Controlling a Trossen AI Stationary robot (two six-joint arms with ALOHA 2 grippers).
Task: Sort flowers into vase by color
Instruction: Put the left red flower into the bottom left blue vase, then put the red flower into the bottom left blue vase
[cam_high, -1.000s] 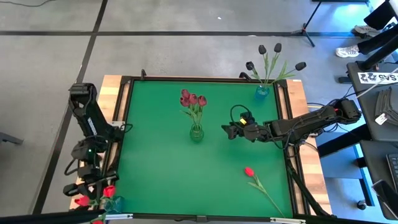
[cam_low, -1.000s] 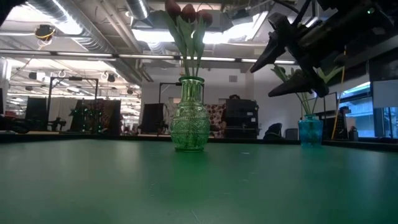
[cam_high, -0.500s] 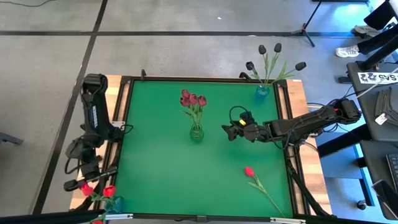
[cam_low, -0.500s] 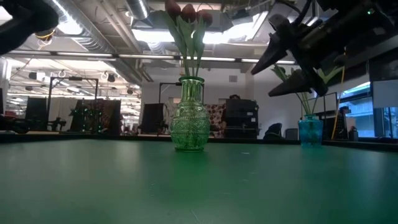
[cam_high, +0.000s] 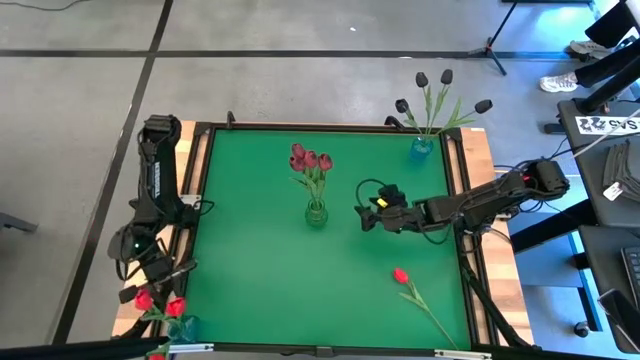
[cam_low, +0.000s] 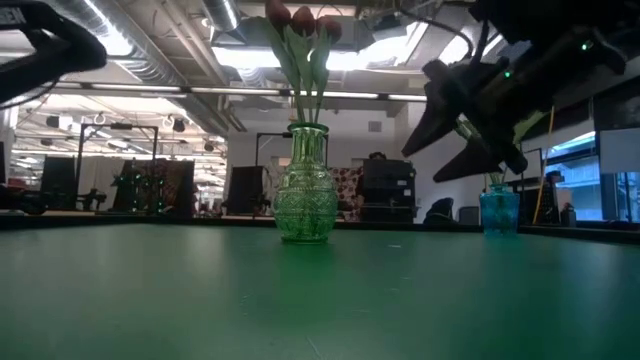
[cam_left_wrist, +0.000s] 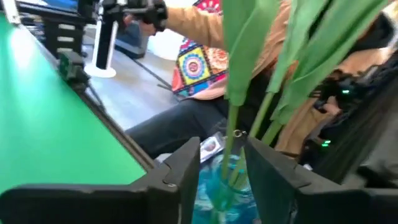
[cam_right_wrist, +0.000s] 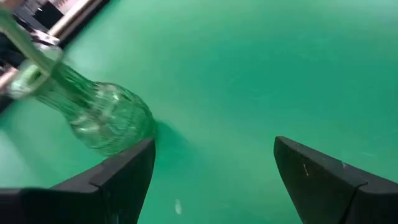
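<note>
At frame centre, the right gripper hovers, fingers spread and empty, beside the green vase of pink flowers. A red flower lies lower right on the tabletop. At lower left, the left gripper, fingers parted, straddles stems in a blue vase.

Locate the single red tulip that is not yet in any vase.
In the high view the loose red tulip lies flat on the green table near its front right corner, below the open right gripper and right of the green vase.
</note>
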